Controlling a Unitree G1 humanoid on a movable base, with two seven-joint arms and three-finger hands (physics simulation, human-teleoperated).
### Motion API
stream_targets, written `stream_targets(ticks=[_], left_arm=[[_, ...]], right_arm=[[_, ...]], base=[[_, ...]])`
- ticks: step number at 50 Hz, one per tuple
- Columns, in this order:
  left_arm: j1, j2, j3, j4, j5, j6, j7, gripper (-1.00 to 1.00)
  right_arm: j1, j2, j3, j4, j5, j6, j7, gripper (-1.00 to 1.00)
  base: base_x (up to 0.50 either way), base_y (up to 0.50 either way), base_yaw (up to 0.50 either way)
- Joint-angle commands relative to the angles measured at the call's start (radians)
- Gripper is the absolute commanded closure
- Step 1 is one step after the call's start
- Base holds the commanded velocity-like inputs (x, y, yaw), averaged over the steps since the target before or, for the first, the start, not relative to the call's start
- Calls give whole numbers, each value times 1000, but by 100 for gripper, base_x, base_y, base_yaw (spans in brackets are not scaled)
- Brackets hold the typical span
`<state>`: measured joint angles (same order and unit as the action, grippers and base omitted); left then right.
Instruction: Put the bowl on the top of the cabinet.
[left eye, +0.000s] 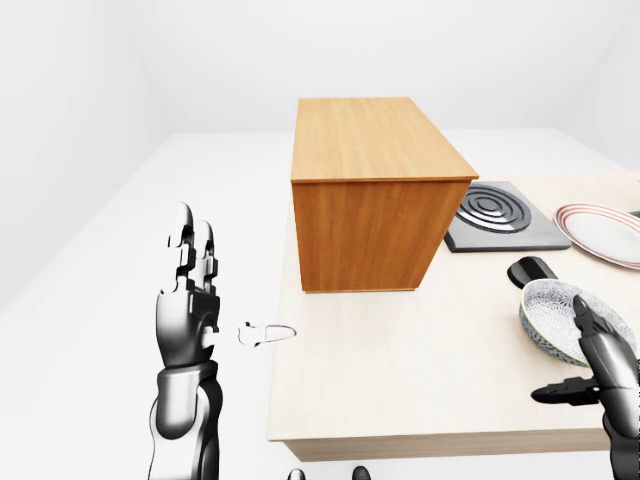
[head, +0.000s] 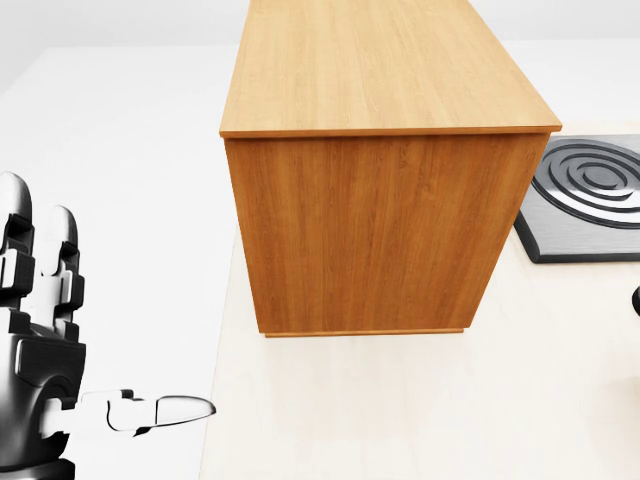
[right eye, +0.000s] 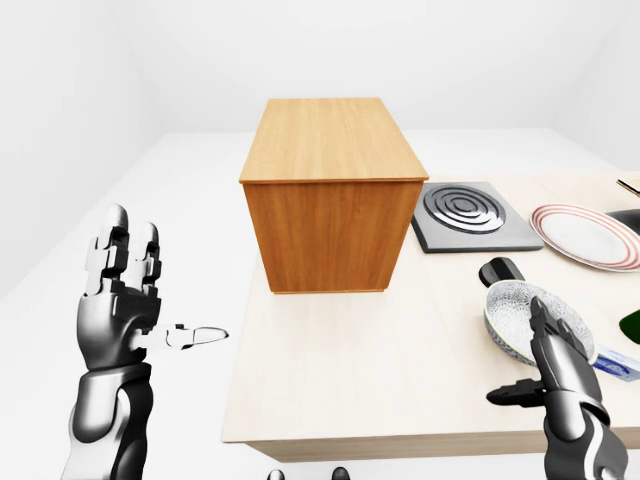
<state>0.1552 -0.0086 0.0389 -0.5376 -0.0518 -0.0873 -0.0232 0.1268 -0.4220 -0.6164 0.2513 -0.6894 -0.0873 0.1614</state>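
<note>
White walls and a white floor are surrounding a pale beige counter (right eye: 400, 370) that is filling the lower right of both eye views. Toward the upper middle of the frame, a box-shaped cabinet of warm orange-brown wood (right eye: 330, 195) is standing on the counter, its flat top bare. Just right of it, a dark grey square hob plate with raised concentric rings (right eye: 468, 215) is lying flat, and further right a round white plate with a red-striped rim (right eye: 585, 236) is resting near the frame's right edge.

At the lower right of the right-eye view, a shallow round bowl with a speckled grey-white inside (right eye: 520, 315) is sitting on the counter, well apart from the cabinet. A small black rounded object (right eye: 500, 272) is sitting just above the bowl's upper-left edge; what it is cannot be told.

The right hand (right eye: 550, 365), dark metal with three fingers, is hovering at the bowl's near edge with fingers spread wide, thumb pointing left, gripping nothing; whether it is touching the rim cannot be told.

The left hand (right eye: 125, 290) is standing upright at the left of the frame, off the counter's left edge, fingers extended upward and thumb sticking out rightward, wide open and empty.
</note>
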Motion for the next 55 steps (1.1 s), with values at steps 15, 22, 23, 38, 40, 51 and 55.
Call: stream_targets(ticks=[15,22,23,38,40,51,55], left_arm=[[5,-1,-1,-4,-1,0,-3,-100],[5,-1,-2,-6,1,0,-2,-100],[4,0,-2,-1,0,0,-3,-100],[-5,0,2,10,-1,0,0,-100],[-8,0,3,12,-1,0,1,-100],[-17,1,6,28,4,0,10,-100],[-17,1,4,28,3,0,9,-100]], right_arm=[[-13,-29,83,182,-15,0,-108,-100],[-18,-58,127,282,-15,0,-153,-100],[-16,-59,129,281,-13,0,-151,-100],[1,-56,129,248,-9,0,-114,100],[-2,-58,120,234,-11,0,-106,100],[-11,-71,-64,-70,54,0,96,100],[-37,-73,-141,-204,81,0,209,100]], base=[[0,0,0],[0,0,0],[0,0,0],[0,0,0],[0,0,0],[0,0,0],[0,0,0]])
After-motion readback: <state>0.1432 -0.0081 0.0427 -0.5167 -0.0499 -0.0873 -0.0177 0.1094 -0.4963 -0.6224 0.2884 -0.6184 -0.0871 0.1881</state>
